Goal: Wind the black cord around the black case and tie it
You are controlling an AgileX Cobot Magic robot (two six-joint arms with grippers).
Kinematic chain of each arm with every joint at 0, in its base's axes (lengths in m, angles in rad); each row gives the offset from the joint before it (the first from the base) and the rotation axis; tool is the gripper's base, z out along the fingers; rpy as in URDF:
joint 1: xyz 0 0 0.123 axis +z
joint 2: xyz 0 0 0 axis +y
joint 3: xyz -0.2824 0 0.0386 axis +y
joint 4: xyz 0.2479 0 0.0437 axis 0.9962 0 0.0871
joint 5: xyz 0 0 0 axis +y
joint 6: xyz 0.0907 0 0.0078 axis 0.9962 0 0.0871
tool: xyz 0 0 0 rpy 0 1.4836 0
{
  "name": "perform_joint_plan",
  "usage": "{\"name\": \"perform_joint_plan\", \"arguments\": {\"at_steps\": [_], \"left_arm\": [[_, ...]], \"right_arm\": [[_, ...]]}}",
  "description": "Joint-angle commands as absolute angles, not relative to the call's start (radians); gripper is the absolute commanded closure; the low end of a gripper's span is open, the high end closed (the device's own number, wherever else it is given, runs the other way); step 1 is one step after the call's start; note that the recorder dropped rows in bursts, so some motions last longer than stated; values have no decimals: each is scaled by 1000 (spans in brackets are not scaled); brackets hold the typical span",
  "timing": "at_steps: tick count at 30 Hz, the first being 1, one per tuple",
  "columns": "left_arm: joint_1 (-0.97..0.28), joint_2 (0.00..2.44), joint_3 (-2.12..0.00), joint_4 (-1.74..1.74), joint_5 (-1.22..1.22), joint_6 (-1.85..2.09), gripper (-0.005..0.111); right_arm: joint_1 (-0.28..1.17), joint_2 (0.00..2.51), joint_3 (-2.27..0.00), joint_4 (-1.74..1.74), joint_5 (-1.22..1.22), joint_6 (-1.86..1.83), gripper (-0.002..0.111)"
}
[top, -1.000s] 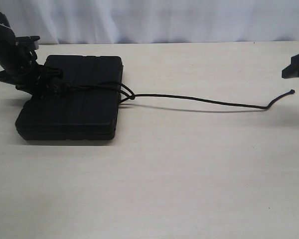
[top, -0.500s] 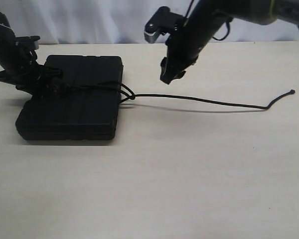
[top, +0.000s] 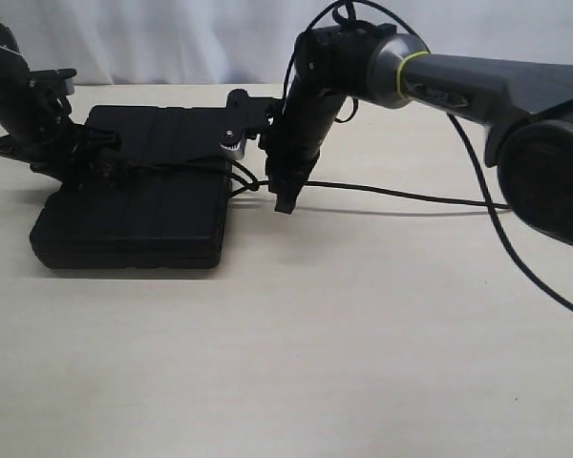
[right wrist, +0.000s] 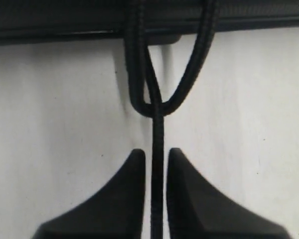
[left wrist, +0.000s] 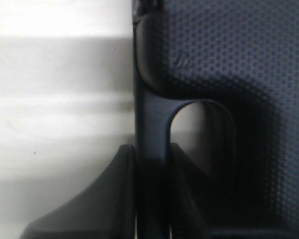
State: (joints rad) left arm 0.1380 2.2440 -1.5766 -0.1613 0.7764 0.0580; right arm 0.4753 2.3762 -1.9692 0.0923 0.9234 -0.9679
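Since a second ago the right arm has swung in from the far right edge of the table (top: pixel 363 334) and now reaches across the middle. The right gripper (top: pixel 285 198) points down onto the black cord (top: pixel 401 196), just beside the right edge of the black case (top: pixel 143 205). Nothing else has shifted: case, cord and left arm lie as they did.

We see several risks from here. In the right wrist view the fingers (right wrist: pixel 124 199) flank the cord (right wrist: pixel 157 129) just short of its crossing (right wrist: pixel 154 107). Thin slivers of table show on either side of it, so we cannot tell whether the pinch has landed. If it is loose, a pull would let the braid slide through. The crossing looks like a simple loop rather than a set knot, so a pull along the wrong line could open it instead of tightening it. A hard tug could also drag the case or twist it in the left hold. The arm's own glossy cable (top: pixel 516 253) hangs over the cord's tail and could snag it.

As for pose, the right forearm stretches in from the right with the wrist bent steeply down. The left gripper (top: pixel 76 157) sits low at the case's left edge, clamped on the bar of the moulded handle (left wrist: pixel 149 114). The cord lies wrapped over the lid, and its free tail trails right across the table.
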Motion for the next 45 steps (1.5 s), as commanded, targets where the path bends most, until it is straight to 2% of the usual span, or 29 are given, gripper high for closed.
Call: {"name": "perform_joint_plan", "arguments": {"at_steps": [1,7,22,31,42,45], "left_arm": [[146,2258,-1577,-143,763,60,107],[146,2258,-1577,-141,752,60,107],[146,2256,-1577,-225,715,86,107],[143,2256,-1577,-283,697,112,107],[101,2256,-1577,-525,697,322,107],[80,2256,-1577,-527,697,344,102]], "right_arm": [[474,2384,-1976,51,914,-899,104],[462,2364,-1976,-35,923,-772,104],[279,2335,-1976,-38,1034,-693,104],[255,2335,-1976,-38,1056,-683,104],[250,2335,-1976,-39,1083,-617,104],[236,2335,-1976,-60,1117,-564,104]]}}
